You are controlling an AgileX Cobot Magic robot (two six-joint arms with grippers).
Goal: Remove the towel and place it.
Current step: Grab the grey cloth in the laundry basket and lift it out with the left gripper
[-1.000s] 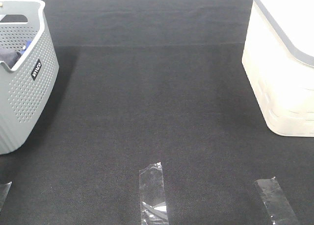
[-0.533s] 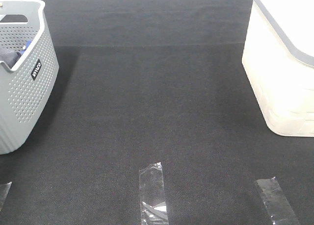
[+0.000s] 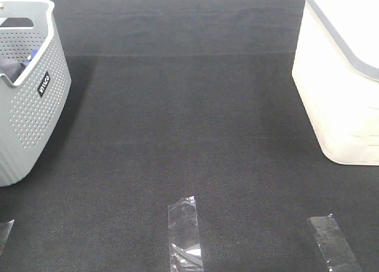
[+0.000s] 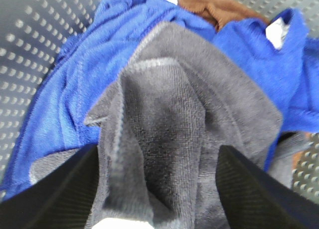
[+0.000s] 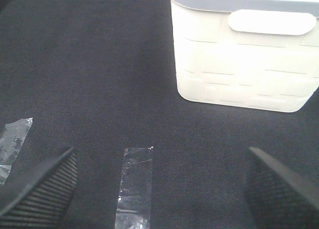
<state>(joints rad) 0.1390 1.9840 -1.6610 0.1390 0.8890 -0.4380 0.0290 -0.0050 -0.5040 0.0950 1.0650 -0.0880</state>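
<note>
Left gripper (image 4: 158, 150) is down inside the grey basket (image 4: 25, 44), its 2 fingers (image 4: 65, 189) straddling a raised ridge of the towel (image 4: 169, 104). The fold fills the gap between them. Jaws stand fairly wide with terry on both inner faces, but I cannot tell if it's actually pinched or just bracketed.

The towel sits directly ahead of and between the fingers, lying on top of the pile. Blue cloth (image 4: 84, 79) is beyond it and to both sides of the gripper, brown cloth (image 4: 214, 7) further ahead against the far wall. Going for the bunched ridge makes sense to me: it gives 2 grey layers to bite, and the blue stays outside the jaws.

Right gripper (image 5: 159, 154) is fully spread and holds nothing. It hangs over the bare mat (image 5: 75, 64) with a tape strip (image 5: 135, 184) just below and between the fingers, and the white bin (image 5: 239, 64) ahead. Looks parked clear of the work, likely ready to take the towel's other end.

Risk as I see it: a snagged blue edge on the lift.
</note>
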